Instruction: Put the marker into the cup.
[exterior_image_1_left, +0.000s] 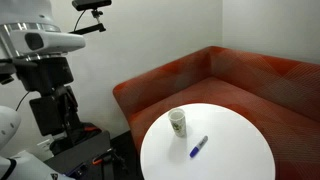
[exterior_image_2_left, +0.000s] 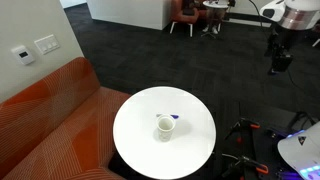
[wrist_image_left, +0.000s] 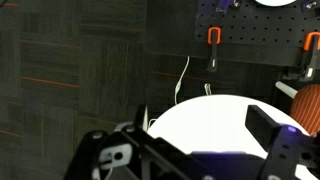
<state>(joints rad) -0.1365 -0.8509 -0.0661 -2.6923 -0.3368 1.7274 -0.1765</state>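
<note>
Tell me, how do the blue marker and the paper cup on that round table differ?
The cup stands upright; the marker lies flat. The cup is white and wide, the marker blue and slim. Both rest on the white round table, a little apart from each other.

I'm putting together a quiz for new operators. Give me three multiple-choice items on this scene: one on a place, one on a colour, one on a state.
1. Where is the marker?
A. lying on the table beside the cup
B. inside it
C. leaning on it

2. What colour is the table?
A. black
B. green
C. white

3. The claw is:
A. shut on the marker
B. open and empty
C. shut on the cup

Answers:
1. A: the marker lies flat on the tabletop near the cup.
2. C: the round top is plainly white.
3. B: the wrist view shows its fingers spread with nothing between them.
</note>
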